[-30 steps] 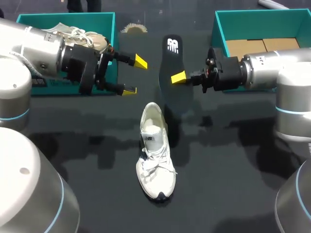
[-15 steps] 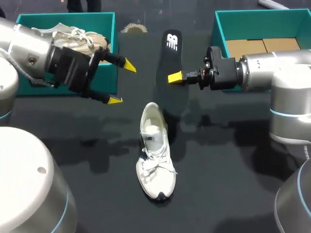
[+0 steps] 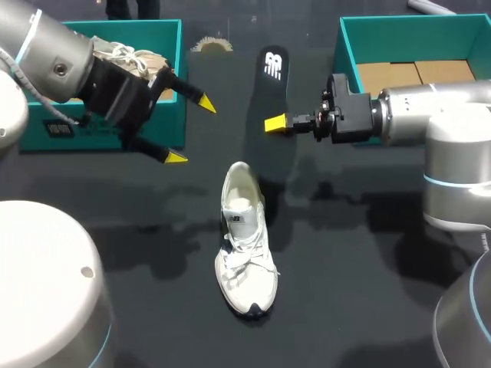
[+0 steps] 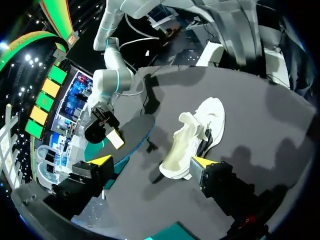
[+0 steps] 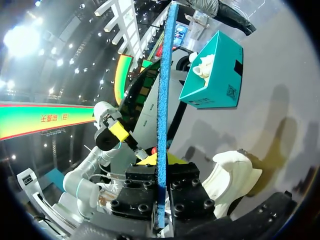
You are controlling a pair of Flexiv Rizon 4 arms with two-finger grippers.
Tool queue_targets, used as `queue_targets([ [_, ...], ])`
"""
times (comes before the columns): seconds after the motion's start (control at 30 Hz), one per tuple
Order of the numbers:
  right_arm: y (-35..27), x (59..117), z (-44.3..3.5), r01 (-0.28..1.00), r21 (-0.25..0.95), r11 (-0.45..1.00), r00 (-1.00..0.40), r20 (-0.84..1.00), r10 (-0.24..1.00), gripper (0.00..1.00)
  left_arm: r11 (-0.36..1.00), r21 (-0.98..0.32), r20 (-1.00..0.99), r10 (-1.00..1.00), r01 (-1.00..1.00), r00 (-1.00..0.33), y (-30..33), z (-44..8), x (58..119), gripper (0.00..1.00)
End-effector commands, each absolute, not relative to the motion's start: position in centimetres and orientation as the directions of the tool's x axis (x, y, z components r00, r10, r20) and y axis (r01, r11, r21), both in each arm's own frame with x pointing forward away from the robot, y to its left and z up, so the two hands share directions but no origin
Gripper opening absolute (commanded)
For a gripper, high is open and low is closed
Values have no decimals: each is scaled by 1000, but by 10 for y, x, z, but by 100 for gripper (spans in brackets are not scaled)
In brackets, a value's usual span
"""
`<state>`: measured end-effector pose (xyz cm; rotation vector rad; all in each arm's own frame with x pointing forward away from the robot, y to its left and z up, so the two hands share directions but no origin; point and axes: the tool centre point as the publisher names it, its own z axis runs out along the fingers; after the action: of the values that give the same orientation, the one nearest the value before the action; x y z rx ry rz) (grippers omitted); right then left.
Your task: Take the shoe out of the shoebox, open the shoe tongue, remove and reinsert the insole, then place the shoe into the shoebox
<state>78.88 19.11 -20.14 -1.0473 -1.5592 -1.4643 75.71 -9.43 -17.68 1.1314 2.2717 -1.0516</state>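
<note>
A white shoe (image 3: 244,238) lies on the dark table, toe toward the front edge; it also shows as the shoe (image 4: 196,136) ahead of my left gripper and the shoe (image 5: 231,177) under my right gripper. My right gripper (image 3: 276,123) is shut on the black insole (image 3: 268,80), held roughly flat above the table behind the shoe. In the right wrist view the insole (image 5: 163,100) is a thin blue strip rising between the fingers of that gripper (image 5: 158,162). My left gripper (image 3: 189,130) hangs open and empty in front of the left shoebox (image 3: 165,34); the gripper (image 4: 150,162) has nothing between its tips.
The teal left shoebox (image 5: 220,85) holds a second light shoe (image 3: 126,57). A teal box (image 3: 349,38) at the back right holds cardboard pieces. A small round fringed object (image 3: 211,46) lies at the back middle. My other arm's gripper (image 4: 114,138) shows beyond the left fingers.
My left gripper has drawn back to the left, away from the insole, staying open. The right gripper has shifted slightly left with the insole. The shoe has not moved.
</note>
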Motion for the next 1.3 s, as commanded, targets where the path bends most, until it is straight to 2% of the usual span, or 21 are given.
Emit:
queue_targets([
  [0.03, 201, 788, -212, 905, 425, -21, -422, 903, 78, 0, 458, -494, -568, 473, 739, -674, -96, -183, 748, 100],
  [0.2, 205, 793, -219, 857, 513, -52, -509, 858, 71, 0, 551, -535, -455, 452, 641, -768, -93, -191, 738, 100],
  [0.23, 205, 796, -223, 856, 514, -60, -510, 857, 75, 0, 613, -508, -405, 451, 606, -796, -91, -194, 737, 100],
  [0.27, 205, 796, -223, 856, 514, -60, -510, 857, 75, 0, 692, -424, -361, 462, 584, -810, -88, -198, 737, 100],
  [0.63, 205, 796, -223, 856, 514, -60, -510, 857, 75, 0, 692, -424, -361, 462, 584, -810, -88, -198, 737, 100],
  [1.0, 214, 802, -222, 806, 587, -71, -584, 809, 63, 0, 784, -480, -251, 307, 393, -918, -75, -227, 731, 100],
  [1.1, 220, 805, -230, 796, 603, -51, -598, 797, 78, 0, 828, -447, -206, 273, 338, -940, -75, -236, 730, 100],
  [1.17, 220, 805, -230, 796, 603, -51, -598, 797, 78, 0, 921, -304, -137, 210, 243, -968, -74, -248, 733, 100],
  [1.3, 220, 805, -230, 796, 603, -51, -598, 797, 78, 0, 921, -304, -137, 210, 243, -968, -74, -248, 733, 100],
])
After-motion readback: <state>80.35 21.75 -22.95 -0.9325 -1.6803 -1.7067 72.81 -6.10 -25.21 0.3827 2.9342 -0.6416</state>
